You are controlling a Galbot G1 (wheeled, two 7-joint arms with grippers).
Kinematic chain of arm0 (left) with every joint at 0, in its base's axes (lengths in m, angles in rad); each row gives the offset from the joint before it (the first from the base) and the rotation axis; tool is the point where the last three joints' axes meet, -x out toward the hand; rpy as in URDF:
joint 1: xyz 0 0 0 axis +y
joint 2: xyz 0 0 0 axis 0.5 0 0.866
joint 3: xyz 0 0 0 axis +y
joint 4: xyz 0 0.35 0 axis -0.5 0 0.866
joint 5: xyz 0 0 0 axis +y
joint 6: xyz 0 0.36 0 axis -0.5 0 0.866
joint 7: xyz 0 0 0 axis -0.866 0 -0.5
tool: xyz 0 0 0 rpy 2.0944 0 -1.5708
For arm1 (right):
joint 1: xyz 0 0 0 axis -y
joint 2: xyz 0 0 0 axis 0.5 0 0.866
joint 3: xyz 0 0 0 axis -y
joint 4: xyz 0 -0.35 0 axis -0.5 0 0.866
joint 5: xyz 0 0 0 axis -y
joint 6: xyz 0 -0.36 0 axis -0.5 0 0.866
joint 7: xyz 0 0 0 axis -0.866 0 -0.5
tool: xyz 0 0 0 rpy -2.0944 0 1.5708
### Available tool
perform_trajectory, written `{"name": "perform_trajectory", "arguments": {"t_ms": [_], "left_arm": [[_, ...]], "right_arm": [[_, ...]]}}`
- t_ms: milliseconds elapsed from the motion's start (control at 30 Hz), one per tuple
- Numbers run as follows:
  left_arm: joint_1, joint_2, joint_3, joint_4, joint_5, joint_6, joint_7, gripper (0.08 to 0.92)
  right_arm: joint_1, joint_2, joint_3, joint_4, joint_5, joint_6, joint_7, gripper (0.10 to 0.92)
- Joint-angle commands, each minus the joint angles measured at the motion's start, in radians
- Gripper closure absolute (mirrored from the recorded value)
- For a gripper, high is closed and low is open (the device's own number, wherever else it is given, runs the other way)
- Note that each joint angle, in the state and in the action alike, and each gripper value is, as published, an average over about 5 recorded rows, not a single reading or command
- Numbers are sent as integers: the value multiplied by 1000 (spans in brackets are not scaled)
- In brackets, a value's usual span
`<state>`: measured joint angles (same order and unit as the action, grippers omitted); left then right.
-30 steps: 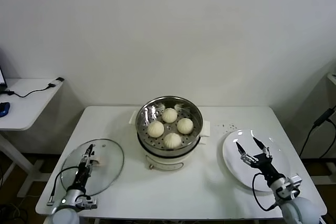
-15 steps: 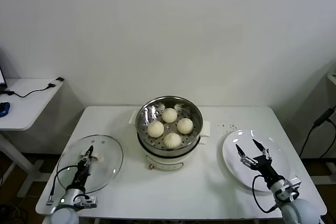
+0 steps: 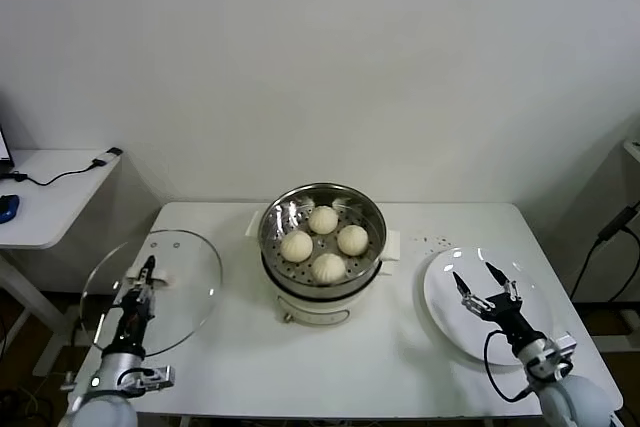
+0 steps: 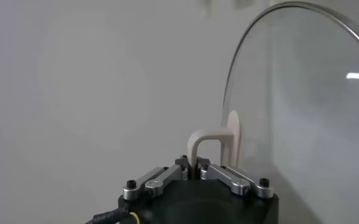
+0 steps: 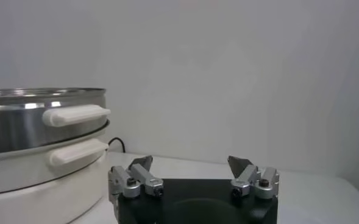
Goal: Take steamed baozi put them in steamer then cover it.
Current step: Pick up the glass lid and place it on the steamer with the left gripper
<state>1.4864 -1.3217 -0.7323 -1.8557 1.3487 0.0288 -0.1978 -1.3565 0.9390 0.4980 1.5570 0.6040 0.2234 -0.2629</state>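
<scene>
Grippers come first, low in the head view: my left gripper [image 3: 147,269] at lower left is clamped on the cream handle of the cover [image 3: 190,282], which is tilted up off the tabletop [image 3: 400,367]. My right gripper [image 3: 486,285], at lower right, hangs with jaws spread wide and empty over the white plate [image 3: 440,317]. Farther back, at frame centre, the steamer [image 3: 275,222] stands uncovered with all four steamed baozi [image 3: 297,245] resting on its perforated floor. Loading looks done to me; what remains is carrying the cover across and seating it on the steamer's rim.
</scene>
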Motion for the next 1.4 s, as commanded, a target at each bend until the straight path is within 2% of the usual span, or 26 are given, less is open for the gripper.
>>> {"name": "perform_trajectory", "arguments": {"t_ms": [33, 167, 300, 467, 667, 833, 1133, 1400], "left_arm": [[93, 196, 149, -339, -107, 415, 120, 854], [23, 298, 291, -367, -95, 562, 200, 854], [-103, 330, 428, -363, -56, 655, 292, 854], [-291, 258, 615, -337, 75, 729, 477, 854], [-449, 106, 769, -239, 218, 755, 599, 854], [-523, -26, 838, -137, 262, 757, 602, 854], [-617, -171, 895, 25, 273, 757, 567, 854], [-635, -237, 906, 137, 276, 757, 525, 854]], "right_arm": [[30, -5, -17, -13, -8, -2, 9, 203], [61, -17, -48, -32, -21, -6, 22, 203], [82, -19, -62, -48, -32, -7, 21, 203], [106, -10, -74, -70, -47, -6, 20, 203], [119, -9, -73, -93, -49, -1, 20, 203], [120, -4, -62, -102, -50, 4, 19, 203], [104, 0, -33, -117, -56, 19, 10, 203], [87, -11, -11, -120, -54, 28, -3, 203]]}}
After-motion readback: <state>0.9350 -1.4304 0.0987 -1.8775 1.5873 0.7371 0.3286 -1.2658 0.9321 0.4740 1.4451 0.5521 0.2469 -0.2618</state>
